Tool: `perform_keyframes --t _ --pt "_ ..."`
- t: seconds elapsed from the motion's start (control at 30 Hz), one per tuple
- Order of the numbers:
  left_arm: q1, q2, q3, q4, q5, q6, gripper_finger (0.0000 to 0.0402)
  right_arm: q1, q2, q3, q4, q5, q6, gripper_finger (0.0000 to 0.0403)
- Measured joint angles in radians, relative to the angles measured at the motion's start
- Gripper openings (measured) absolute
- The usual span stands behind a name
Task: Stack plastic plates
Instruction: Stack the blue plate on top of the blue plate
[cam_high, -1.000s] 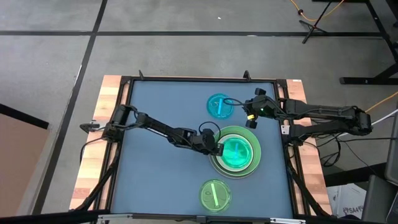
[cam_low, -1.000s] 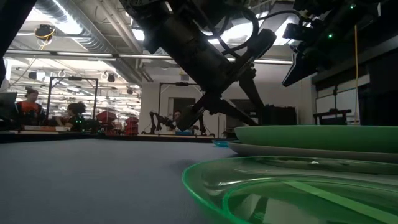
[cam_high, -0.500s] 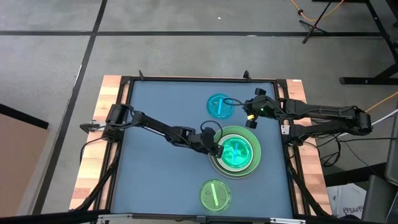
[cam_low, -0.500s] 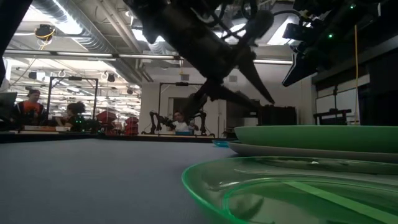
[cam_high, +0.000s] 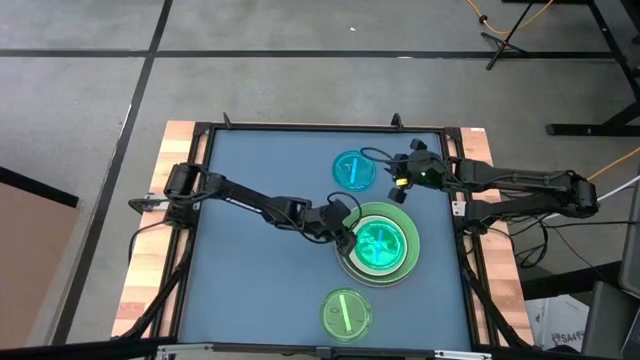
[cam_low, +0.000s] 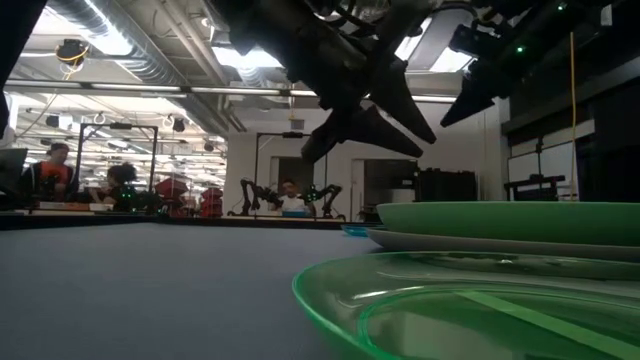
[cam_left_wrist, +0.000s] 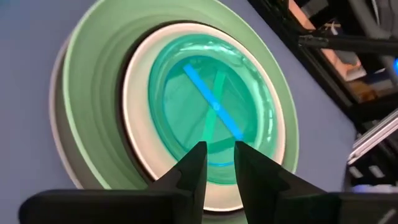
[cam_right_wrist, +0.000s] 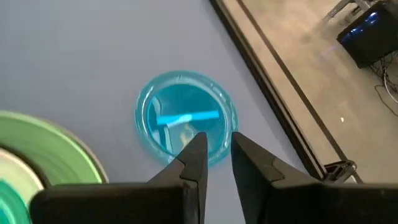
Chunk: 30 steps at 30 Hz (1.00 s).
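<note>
A stack of plates (cam_high: 378, 243) rests on the blue table's right half. Grey is lowest (cam_left_wrist: 56, 112), then light green (cam_left_wrist: 93, 87), white (cam_left_wrist: 134, 130), and a translucent green plate with blue showing through it (cam_left_wrist: 214, 106). One translucent blue plate (cam_high: 353, 170) lies flat farther back. A translucent green plate (cam_high: 346, 312) lies near the front edge. My left gripper (cam_left_wrist: 217, 163) hovers above the stack's left rim with a narrow gap between its fingers. My right gripper (cam_right_wrist: 219, 146) hangs over the blue plate's (cam_right_wrist: 185, 118) right side, also narrowly open.
A dark raised frame (cam_high: 455, 180) borders the table. Bare blue surface (cam_high: 260, 290) fills the left half. In the low view the near green plate (cam_low: 450, 300) fills the foreground before the stack (cam_low: 520, 215). People and equipment stand far behind.
My left gripper has risen off the stack and drawn slightly toward the far edge, its fingers lifted clear of the plates. My right gripper has shifted a little up and toward the blue plate. The plates have stayed where they were.
</note>
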Motion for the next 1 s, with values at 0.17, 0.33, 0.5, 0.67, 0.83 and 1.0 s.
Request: perform_keyframes --t 0.17,0.33,0.5,0.67,0.83,1.0 --pt "0.022 -0.001 0.000 -0.005 0.000 0.129 0.0073 -0.024 0.000 0.000 0.037 -0.002 0.077 0.0121" --pt "0.052 -0.003 0.000 -0.003 0.000 0.252 0.0073 -0.119 0.000 0.000 0.055 -0.016 0.138 0.0174" --pt "0.088 -0.003 0.000 -0.002 0.000 0.317 0.0073 -0.283 0.003 0.000 0.058 -0.214 0.178 0.0193" --pt "0.110 -0.003 0.000 0.000 -0.001 0.324 0.0073 -0.451 0.053 0.000 0.105 -0.407 0.213 0.0193" --pt "0.110 -0.003 0.000 0.000 0.000 0.325 0.0073 -0.573 0.166 0.000 0.158 -0.593 0.262 0.0193" --pt "0.101 -0.003 0.000 0.000 0.000 0.325 0.0073 -0.629 0.289 0.000 0.180 -0.654 0.275 0.0193"
